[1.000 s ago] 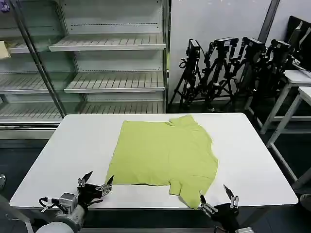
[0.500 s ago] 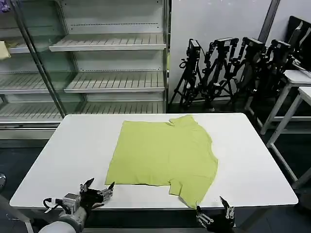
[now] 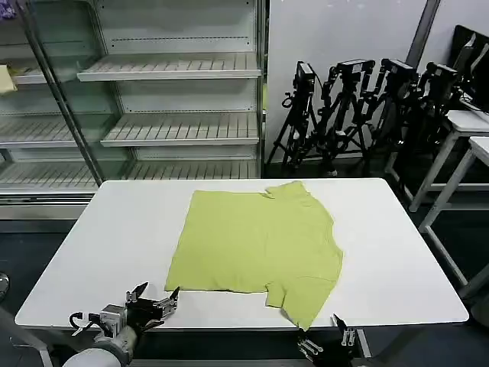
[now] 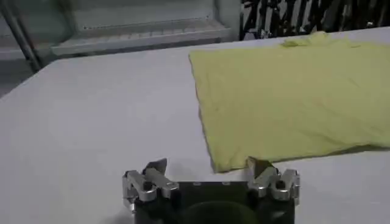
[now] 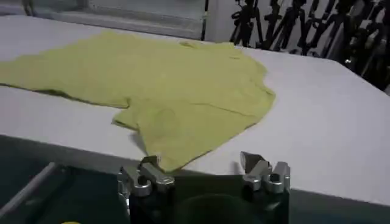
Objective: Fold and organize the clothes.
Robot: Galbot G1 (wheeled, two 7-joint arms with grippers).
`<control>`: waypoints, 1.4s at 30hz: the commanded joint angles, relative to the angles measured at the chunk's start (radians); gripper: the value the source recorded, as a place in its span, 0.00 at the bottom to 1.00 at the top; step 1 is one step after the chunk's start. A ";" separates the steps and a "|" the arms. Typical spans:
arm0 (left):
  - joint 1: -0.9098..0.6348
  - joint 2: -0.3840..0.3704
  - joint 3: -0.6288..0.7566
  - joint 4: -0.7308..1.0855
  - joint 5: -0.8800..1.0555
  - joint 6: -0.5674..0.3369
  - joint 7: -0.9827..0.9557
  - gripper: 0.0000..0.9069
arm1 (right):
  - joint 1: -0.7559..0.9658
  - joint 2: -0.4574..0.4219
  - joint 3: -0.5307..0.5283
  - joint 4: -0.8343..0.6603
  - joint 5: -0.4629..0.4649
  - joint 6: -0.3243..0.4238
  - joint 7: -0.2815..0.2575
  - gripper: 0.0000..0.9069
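T-shirt flat on your table, both jaws spread and empty, left gripper by its near corner, right gripper low off the table's edge

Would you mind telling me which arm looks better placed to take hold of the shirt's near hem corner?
Probably the left. The left end effector sits open above the table beside the T-shirt hem corner; the right end effector, also open, sits off the table's near edge.

Left claw: black body, silver metal knuckles with dark screws, two pointed dark fingertips, a white cable at the wrist. Right claw: same black-and-silver build.
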 commanded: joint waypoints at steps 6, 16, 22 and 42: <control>-0.002 -0.010 0.013 0.005 0.004 0.009 0.004 0.01 | 0.039 -0.010 0.000 -0.015 0.118 -0.061 -0.005 0.00; -0.004 -0.021 0.021 0.005 0.028 0.009 0.005 0.01 | 0.051 -0.008 0.002 -0.017 0.097 -0.037 -0.025 0.00; -0.005 -0.021 0.023 0.005 0.055 0.008 0.024 0.01 | 0.065 -0.003 0.007 0.001 0.034 0.012 -0.039 0.00; -0.289 -0.042 0.056 0.069 -0.073 0.007 0.000 0.01 | 0.436 -0.050 0.068 -0.107 0.128 -0.088 -0.052 0.00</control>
